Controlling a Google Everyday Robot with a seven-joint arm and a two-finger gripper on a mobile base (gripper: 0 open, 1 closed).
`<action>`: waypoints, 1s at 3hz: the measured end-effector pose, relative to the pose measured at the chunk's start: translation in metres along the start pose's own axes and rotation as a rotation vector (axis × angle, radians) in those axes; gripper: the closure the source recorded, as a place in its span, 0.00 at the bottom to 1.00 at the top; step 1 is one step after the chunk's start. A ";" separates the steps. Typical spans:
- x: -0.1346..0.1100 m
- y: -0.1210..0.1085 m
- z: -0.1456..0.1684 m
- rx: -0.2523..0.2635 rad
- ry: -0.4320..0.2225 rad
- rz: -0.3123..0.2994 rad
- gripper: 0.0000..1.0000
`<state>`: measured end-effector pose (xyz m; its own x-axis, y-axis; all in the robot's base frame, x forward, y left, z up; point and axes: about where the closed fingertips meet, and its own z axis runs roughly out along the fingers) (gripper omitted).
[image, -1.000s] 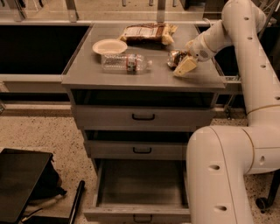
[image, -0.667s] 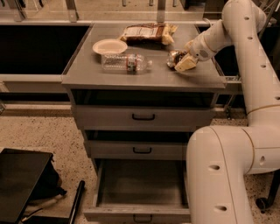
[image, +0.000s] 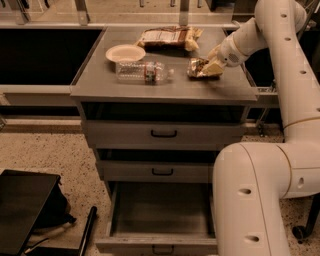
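Note:
My gripper (image: 209, 68) is down at the top of a grey drawer cabinet (image: 165, 90), near its right edge. It rests against a small brown snack bag (image: 196, 67) that lies flat on the top. The white arm reaches in from the upper right. A clear water bottle (image: 142, 72) lies on its side to the left of the bag. A pale round bowl (image: 125, 52) sits behind the bottle. A larger brown chip bag (image: 167, 37) lies along the back edge.
The cabinet's two upper drawers (image: 164, 133) are closed and the bottom drawer (image: 160, 210) is pulled out, showing nothing inside. A black case (image: 25, 210) lies on the speckled floor at lower left. The robot's white body (image: 255, 195) fills the lower right.
The small snack bag has shifted slightly to the left on the cabinet top. The bottle, bowl and chip bag stay where they were.

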<state>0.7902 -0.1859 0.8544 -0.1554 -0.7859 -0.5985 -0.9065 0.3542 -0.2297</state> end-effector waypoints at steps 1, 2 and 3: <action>-0.005 0.002 -0.006 0.000 0.000 0.000 1.00; -0.009 0.003 -0.011 0.001 0.000 0.000 1.00; -0.011 0.004 -0.015 0.001 0.000 0.000 1.00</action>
<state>0.7830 -0.1829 0.8716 -0.1557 -0.7857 -0.5987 -0.9060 0.3551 -0.2304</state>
